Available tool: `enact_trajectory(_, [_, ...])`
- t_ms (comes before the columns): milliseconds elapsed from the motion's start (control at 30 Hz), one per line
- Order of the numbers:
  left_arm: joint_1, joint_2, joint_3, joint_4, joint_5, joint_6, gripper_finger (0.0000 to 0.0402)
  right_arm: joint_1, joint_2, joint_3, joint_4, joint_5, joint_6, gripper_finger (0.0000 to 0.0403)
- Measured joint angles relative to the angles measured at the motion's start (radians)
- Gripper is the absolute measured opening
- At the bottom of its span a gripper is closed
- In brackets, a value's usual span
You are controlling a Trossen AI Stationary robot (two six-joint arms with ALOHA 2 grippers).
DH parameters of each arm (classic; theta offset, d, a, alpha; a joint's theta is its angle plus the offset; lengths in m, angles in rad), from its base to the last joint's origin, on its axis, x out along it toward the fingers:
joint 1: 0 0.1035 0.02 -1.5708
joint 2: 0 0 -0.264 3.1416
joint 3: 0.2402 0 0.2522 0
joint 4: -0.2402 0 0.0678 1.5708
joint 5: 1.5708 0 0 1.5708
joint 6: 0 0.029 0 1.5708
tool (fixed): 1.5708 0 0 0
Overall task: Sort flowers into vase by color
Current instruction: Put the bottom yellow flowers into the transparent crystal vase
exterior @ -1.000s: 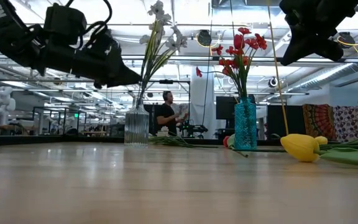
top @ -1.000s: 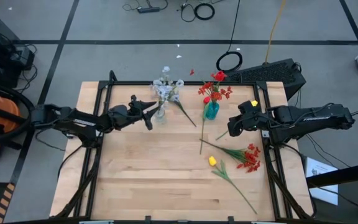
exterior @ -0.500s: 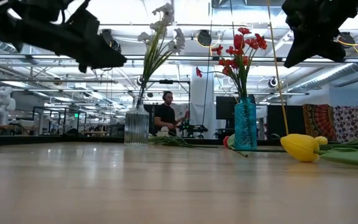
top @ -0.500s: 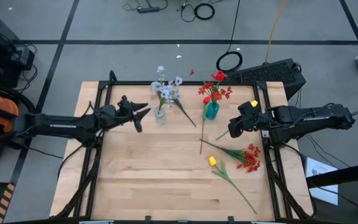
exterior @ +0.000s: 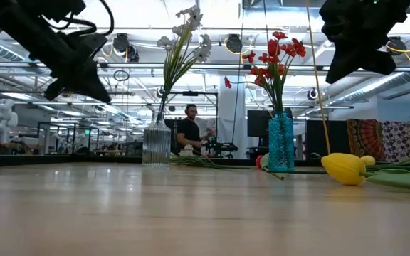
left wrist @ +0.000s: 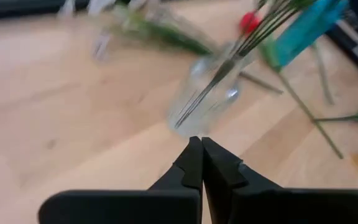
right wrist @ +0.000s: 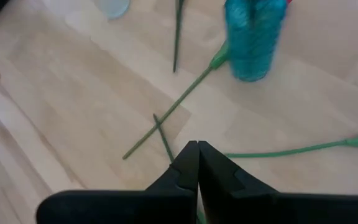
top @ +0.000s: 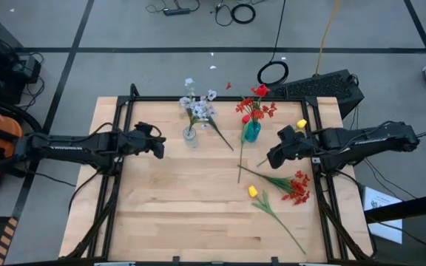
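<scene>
Flowers [top: 281, 182] lie loose on the table [top: 176, 214] near the right gripper [top: 274, 157], stems fanning leftward; descend along one stem. Low view: clear vase [exterior: 156, 144] and blue vase [exterior: 280, 150] stand upright. Wrist views: left gripper [left wrist: 199, 155] and right gripper both pinched together, empty.

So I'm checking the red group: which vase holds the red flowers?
The blue vase, nearer the right gripper. The clear glass vase beside it holds only pale white sprays.
</scene>
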Motion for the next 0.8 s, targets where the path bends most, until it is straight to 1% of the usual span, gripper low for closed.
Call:
enact_trajectory(167, [-0.018, 0.001, 0.0, -0.158, 0.0, -0.144, 0.0003, 0.079, 0.095, 0.0, 0.064, -0.003, 0.0, 0.0])
enact_trajectory(267, [-0.029, 0.001, 0.0, -0.222, 0.015, -0.216, 0.0003, 0.126, 0.164, 0.0, 0.106, -0.006, 0.024, 0.0])
enact_trajectory(367, [-0.039, 0.002, 0.0, -0.25, 0.03, -0.249, 0.0003, 0.168, 0.24, 0.0, 0.165, -0.006, 0.058, 0.0])
enact_trajectory(500, [-0.04, 0.002, 0.0, -0.297, 0.03, -0.251, 0.0003, 0.211, 0.352, 0.004, 0.284, 0.0, 0.121, 0.0])
enact_trajectory(633, [-0.04, 0.002, 0.0, -0.354, 0.03, -0.252, 0.0002, 0.221, 0.514, 0.107, 0.239, 0.002, 0.133, 0.0])
enact_trajectory(733, [-0.04, 0.002, 0.0, -0.378, 0.052, -0.251, 0.0002, 0.21, 0.633, 0.228, 0.135, 0.01, 0.091, 0.0])
enact_trajectory(800, [-0.04, 0.002, 0.0, -0.395, 0.076, -0.251, 0.0002, 0.198, 0.695, 0.307, 0.052, 0.005, 0.098, 0.0])
